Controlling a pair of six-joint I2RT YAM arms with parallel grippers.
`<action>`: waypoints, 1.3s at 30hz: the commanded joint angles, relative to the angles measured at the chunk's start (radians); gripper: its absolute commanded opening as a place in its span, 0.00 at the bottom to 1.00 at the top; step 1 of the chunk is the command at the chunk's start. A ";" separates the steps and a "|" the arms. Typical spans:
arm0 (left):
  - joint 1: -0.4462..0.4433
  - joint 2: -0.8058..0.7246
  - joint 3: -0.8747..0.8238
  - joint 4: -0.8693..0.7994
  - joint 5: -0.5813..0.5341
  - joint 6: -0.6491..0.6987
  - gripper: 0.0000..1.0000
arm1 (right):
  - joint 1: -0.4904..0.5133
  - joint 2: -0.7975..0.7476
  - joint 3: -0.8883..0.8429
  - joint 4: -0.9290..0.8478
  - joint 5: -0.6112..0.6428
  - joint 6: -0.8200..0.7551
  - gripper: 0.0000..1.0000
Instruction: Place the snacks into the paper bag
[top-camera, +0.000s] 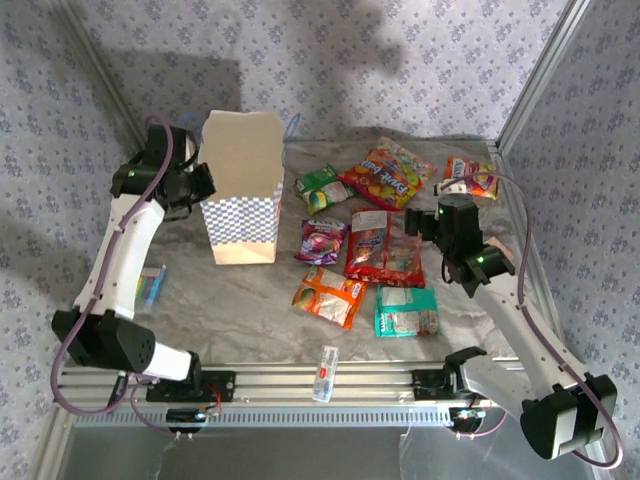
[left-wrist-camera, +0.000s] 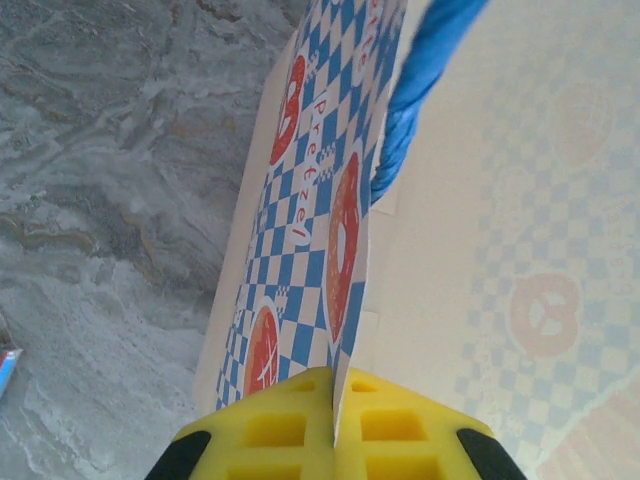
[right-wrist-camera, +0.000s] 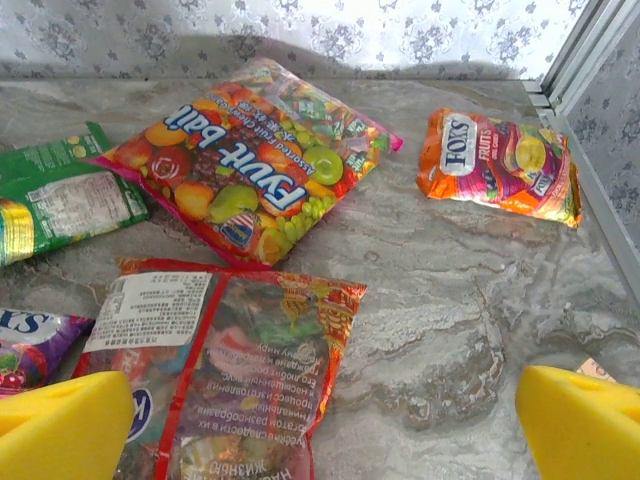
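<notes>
The snacks (top-camera: 372, 250) lie flat and scattered over the right half of a grey marbled table (top-camera: 250, 300), all outside the paper bag (top-camera: 240, 150).

Several are only partly visible. From above, the right arm covers part of the orange Fox's packet (top-camera: 478, 178) at the far right. In the right wrist view, the purple packet (right-wrist-camera: 30, 345) and the green packet (right-wrist-camera: 60, 195) are cut off at the left edge. The red packaging (right-wrist-camera: 250, 380) in the middle could be one packet or two overlapping; it is hard to tell. A small striped item (top-camera: 150, 287) beside the left arm is half hidden and too unclear to name.

The bag stands upright to the left of the packets, its long axis vertical and its mouth open upward, with a blue-and-white checked band above a plain cream base. The red packaging runs lengthwise from near to far. The large fruit-print packet (top-camera: 388, 172) lies askew behind it. The orange packet (top-camera: 330, 296) and the teal packet (top-camera: 406, 311) lie nearer the arms. A small clear tube (top-camera: 325, 373) rests at the near edge.

The left gripper (left-wrist-camera: 335, 432) is pinched on the bag's left wall, one yellow pad on each side of the paper. The right gripper (right-wrist-camera: 320, 425) hovers over the red packaging with its fingers wide apart, holding nothing.
</notes>
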 joint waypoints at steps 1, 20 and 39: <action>-0.017 -0.054 -0.032 -0.001 0.018 0.009 0.02 | 0.008 -0.016 0.018 -0.033 0.004 0.033 1.00; -0.028 -0.245 -0.235 -0.022 -0.004 -0.063 0.21 | 0.013 0.041 0.032 -0.037 -0.027 0.061 1.00; -0.029 -0.261 -0.183 -0.032 -0.057 -0.056 0.64 | 0.020 0.048 0.011 -0.035 -0.021 0.041 1.00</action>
